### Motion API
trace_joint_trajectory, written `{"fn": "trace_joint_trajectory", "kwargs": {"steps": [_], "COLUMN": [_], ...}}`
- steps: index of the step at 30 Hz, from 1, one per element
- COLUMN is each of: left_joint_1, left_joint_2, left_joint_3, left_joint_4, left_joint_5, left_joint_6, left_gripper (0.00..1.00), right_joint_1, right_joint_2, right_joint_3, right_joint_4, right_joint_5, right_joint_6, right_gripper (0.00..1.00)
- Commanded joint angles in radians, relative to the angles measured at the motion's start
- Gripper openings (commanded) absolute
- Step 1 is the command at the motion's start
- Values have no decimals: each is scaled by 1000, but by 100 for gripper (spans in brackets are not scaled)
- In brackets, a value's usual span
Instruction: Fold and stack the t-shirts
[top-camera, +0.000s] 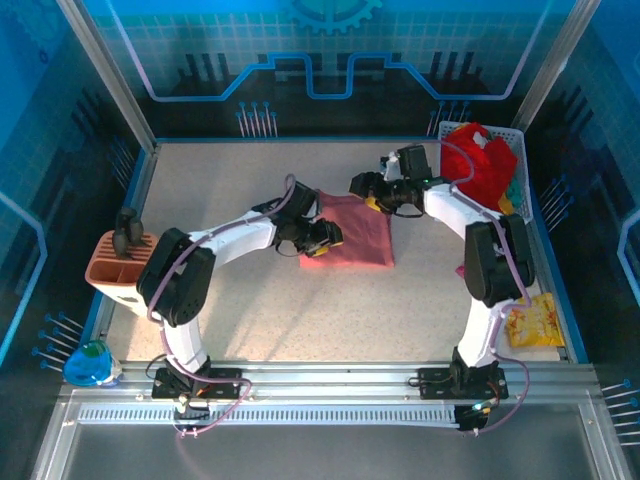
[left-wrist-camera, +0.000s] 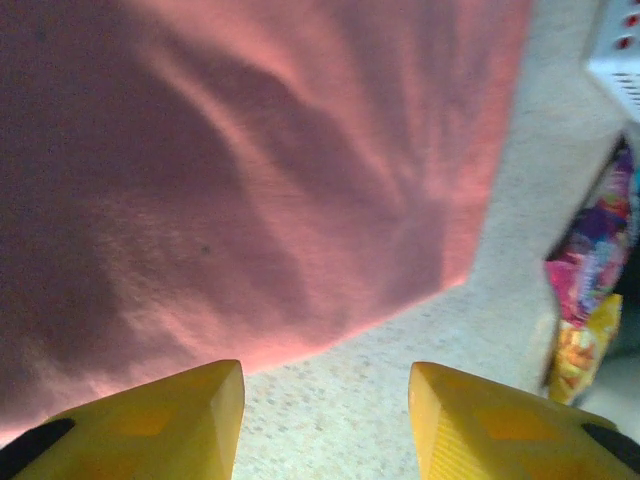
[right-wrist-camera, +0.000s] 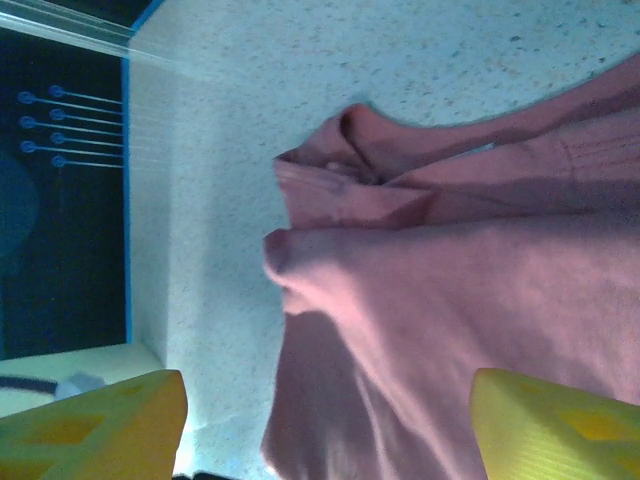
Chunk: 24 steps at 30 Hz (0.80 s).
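You have a pale speckled table (top-camera: 300, 310) in front of you. The large dusty salmon-pink cotton t-shirt (top-camera: 355, 235) lies on it near the middle, gathered into a roughly rectangular shape, between the two arms. In the left wrist view its cloth (left-wrist-camera: 250, 180) is rumpled in soft ridges. In the right wrist view a bunched, doubled-over edge (right-wrist-camera: 340, 200) points toward the table's side.

At the far right corner sits a white perforated plastic basket (top-camera: 445, 130). The brighter red t-shirt (top-camera: 478, 160) is heaped inside it, with a bit of green cloth (top-camera: 512, 195) showing at its near side.

A terracotta-coloured plastic organiser (top-camera: 112, 270) stands at the table's left edge.

Your left gripper (top-camera: 325, 240) sits at the pink shirt's near-left edge. Its yellow fingers (left-wrist-camera: 170, 420) are spread apart and hold nothing, with bare table between them and the hem just ahead.

Your right gripper (top-camera: 372, 195) is at the shirt's far edge. Its fingers (right-wrist-camera: 90, 420) are also wide apart and empty, and the cloth lies beneath the gap.

A crinkly yellow snack packet (top-camera: 530, 320) lies near the right edge, well apart from the shirt.
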Motion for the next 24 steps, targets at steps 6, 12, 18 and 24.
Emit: {"fn": "trace_joint_trajectory", "kwargs": {"steps": [6,12,18,24], "left_joint_1": [20,39,94,208], "left_joint_2": [67,22,-85,-198], "left_joint_3": [-74,-185,-210,-116], "left_joint_4": [53,85,14,-175], "left_joint_5": [-38,-43,-10,-19], "left_joint_6": [-13,-27,-2,146], "left_gripper": [47,47,48,54], "right_joint_1": [-50,-78,-89,-89], "right_joint_2": [213,235,215,132], "right_joint_3": [122,104,109,123], "right_joint_4": [-37,-49,-72,-110], "right_joint_5": [-23,-28,-37,-53], "right_joint_6": [-42,-64,-87,-109], "right_gripper": [75,75,75,77]}}
